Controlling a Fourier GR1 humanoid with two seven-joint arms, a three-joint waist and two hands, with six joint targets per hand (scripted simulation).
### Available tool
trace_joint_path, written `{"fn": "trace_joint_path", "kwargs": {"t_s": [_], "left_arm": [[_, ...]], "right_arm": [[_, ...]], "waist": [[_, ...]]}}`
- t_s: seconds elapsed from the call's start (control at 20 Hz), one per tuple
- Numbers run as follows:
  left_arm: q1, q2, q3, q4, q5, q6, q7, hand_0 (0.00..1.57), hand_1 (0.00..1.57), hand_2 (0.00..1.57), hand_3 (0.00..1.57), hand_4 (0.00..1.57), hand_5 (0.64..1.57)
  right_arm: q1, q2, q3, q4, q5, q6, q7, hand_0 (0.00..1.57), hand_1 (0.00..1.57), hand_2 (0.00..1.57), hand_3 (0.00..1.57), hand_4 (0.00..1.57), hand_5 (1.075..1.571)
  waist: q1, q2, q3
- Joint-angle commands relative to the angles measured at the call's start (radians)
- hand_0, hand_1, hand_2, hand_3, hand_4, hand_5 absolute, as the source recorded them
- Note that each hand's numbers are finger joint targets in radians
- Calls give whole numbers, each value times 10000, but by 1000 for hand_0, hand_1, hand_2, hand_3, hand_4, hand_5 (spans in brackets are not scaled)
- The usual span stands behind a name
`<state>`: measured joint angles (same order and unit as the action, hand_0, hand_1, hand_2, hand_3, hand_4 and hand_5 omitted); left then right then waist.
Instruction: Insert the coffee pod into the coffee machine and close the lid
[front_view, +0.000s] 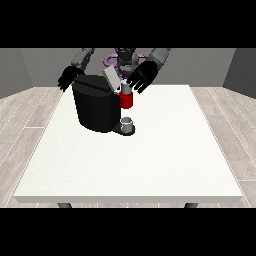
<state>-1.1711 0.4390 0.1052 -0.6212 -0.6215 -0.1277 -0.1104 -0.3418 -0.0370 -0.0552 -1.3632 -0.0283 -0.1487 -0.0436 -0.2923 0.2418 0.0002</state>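
A: Where does the coffee machine (97, 107) stand?

B: On the far left part of the white tabletop (150, 160), close to the robot (125, 59). It is a dark, rounded block. At its front there is a red part (126, 100) under the brewing head, and below that a small grey cup (127, 123) sits on the machine's low base.

A: And the lid?

B: The lid (112, 78) is a pale grey flap standing tilted up above the top of the machine, so the machine is open.

A: Can you see the coffee pod?

B: Not clearly. A small pale piece shows just above the red part, right under the hand at the view's right, but I cannot tell whether it is the pod or a piece of the machine.

A: What are the hands doing?

B: The hand at the view's right (143, 76) hangs over the front top of the machine, beside the raised lid, with its fingers (136, 86) spread and pointing down towards the red part. I cannot tell whether they touch anything. The hand at the view's left (70, 78) is behind the machine's far left corner, its fingers straight and fanned out, holding nothing
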Motion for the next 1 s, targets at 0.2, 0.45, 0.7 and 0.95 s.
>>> {"fn": "trace_joint_path", "kwargs": {"t_s": [0.2, 0.45, 0.7, 0.95], "left_arm": [[212, -117, -104, -76, -62, -290, -407, 1185, 1185, 1262, 1197, 492, 1571], [-352, 87, -23, -6, -188, -408, 48, 1186, 1186, 1269, 1202, 515, 1571], [187, -26, 91, 272, -220, 21, -367, 1208, 1208, 1265, 1191, 493, 1571], [325, -98, -3, 291, -368, -33, -194, 1221, 1221, 1265, 1171, 485, 1571]], "right_arm": [[290, -57, -322, 164, -158, -84, -226, 0, 0, 0, 0, 499, 1571], [96, -191, -360, 335, -220, 149, -485, 0, 0, 0, 0, 448, 1571], [68, -213, -188, -323, -213, 69, 295, 0, 0, 0, 0, 445, 1571], [898, 69, 97, -221, 33, -3, -475, 0, 0, 0, 0, 418, 1571]], "waist": [[309, -108, 1], [207, 199, 4], [29, 204, -2], [-61, -42, 1]]}}
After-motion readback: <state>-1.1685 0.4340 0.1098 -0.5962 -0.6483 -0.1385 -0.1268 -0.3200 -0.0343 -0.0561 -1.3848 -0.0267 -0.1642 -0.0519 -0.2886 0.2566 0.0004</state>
